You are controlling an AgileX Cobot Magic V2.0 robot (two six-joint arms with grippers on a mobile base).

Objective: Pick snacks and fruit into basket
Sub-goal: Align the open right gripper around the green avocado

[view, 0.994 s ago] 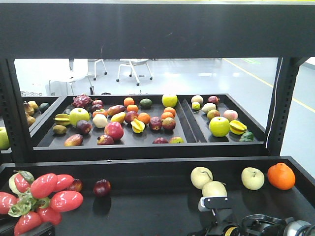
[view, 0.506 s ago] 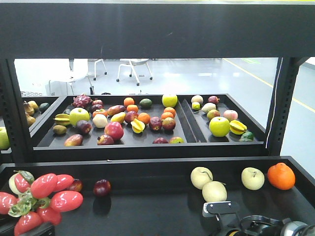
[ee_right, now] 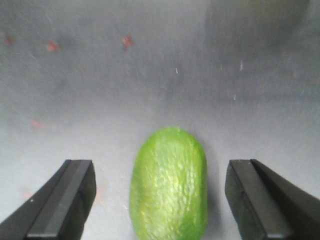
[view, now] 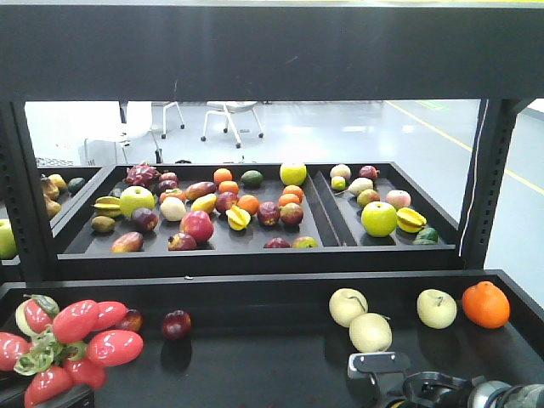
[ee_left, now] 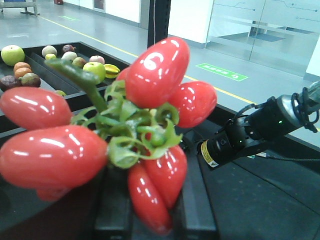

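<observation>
The fruit cluster of glossy red oblong pieces with green leaves [ee_left: 150,115] fills the left wrist view. My left gripper [ee_left: 152,202] is shut on its lowest pieces. In the front view the cluster [view: 72,340] sits at the lower left of the near shelf. A green bumpy avocado-like fruit [ee_right: 169,185] lies on a grey surface between the fingers [ee_right: 62,200] of my right gripper [ee_right: 162,202], which is open and not touching it. The right arm [view: 425,387] is at the lower right. The snacks and the basket are out of view.
Three pale apples [view: 348,306] and an orange [view: 485,304] lie on the near shelf's right side. A small dark-red fruit [view: 176,324] lies left of centre. Behind is a tray [view: 331,225] holding several assorted fruits. A black shelf beam [view: 272,51] runs overhead.
The right arm has sunk lower at the front view's bottom edge. The red cluster and the left gripper have not moved.
</observation>
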